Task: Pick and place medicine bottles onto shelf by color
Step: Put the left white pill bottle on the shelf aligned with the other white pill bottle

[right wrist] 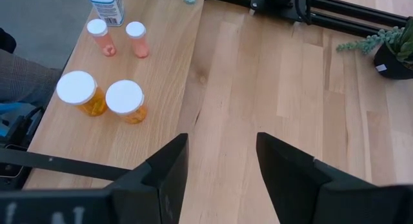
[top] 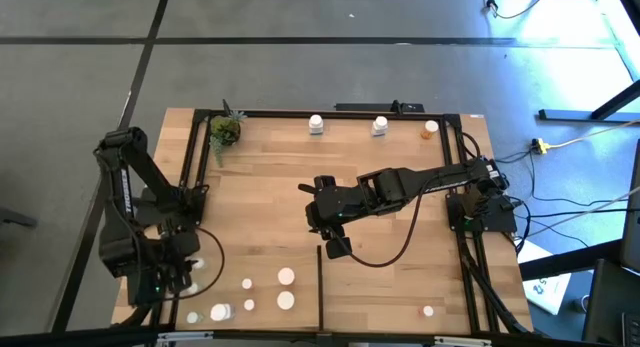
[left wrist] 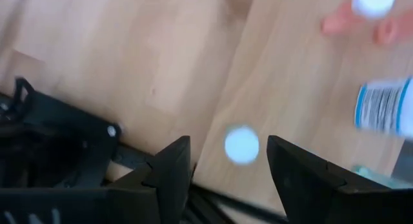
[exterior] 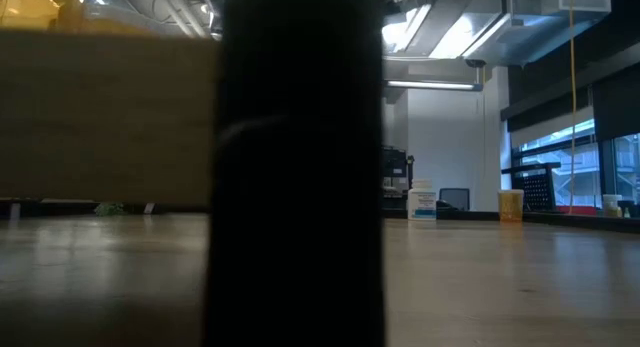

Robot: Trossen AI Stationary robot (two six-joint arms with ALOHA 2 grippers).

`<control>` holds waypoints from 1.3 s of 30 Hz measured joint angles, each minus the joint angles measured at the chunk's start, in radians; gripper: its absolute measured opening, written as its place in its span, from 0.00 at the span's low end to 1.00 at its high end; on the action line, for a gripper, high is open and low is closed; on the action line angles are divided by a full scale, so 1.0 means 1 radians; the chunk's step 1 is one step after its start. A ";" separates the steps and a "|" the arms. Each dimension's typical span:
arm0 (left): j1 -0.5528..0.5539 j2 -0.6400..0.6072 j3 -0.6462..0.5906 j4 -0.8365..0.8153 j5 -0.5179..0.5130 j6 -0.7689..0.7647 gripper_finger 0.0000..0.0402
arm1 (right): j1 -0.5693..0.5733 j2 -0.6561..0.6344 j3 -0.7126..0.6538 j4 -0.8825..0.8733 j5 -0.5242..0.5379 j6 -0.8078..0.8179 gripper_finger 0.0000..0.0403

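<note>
Over the table's middle the right gripper (right wrist: pixel 222 162) hovers parted and empty, needing to reach an orange-bodied bottle (right wrist: pixel 126 101), while the left gripper (left wrist: pixel 229 162), fingers apart, brackets a white cap (left wrist: pixel 242 144) unclosed.

Grey floor (top: pixel 300 47) with dark seams surrounds the table. Across the room stand a white wall (exterior: pixel 440 137), ceiling strip lights (exterior: pixel 430 85), bright windows (exterior: pixel 575 167) and a monitor (exterior: pixel 454 198).

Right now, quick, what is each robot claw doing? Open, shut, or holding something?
Left gripper: open, holding nothing; a small white-capped bottle shows between its fingers.
Right gripper: open, empty, over the bare wooden table.
</note>
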 joint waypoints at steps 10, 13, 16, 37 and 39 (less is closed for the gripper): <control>0.091 0.000 0.083 -0.050 -0.310 0.130 0.49 | 0.000 0.000 0.000 0.000 0.000 0.000 0.46; 0.116 -0.004 0.085 -0.053 -0.432 0.201 0.49 | 0.000 0.000 0.000 0.000 0.000 -0.002 0.46; 0.144 -0.006 0.085 -0.054 -0.488 0.213 0.49 | 0.000 0.000 0.000 0.000 0.000 0.000 0.46; 0.237 -0.005 -0.043 -0.045 -0.616 0.178 0.49 | -0.060 0.001 0.000 0.033 -0.033 0.000 0.46; 0.245 -0.005 -0.051 -0.041 -0.624 0.177 0.49 | -0.059 0.001 0.000 0.051 -0.036 0.006 0.46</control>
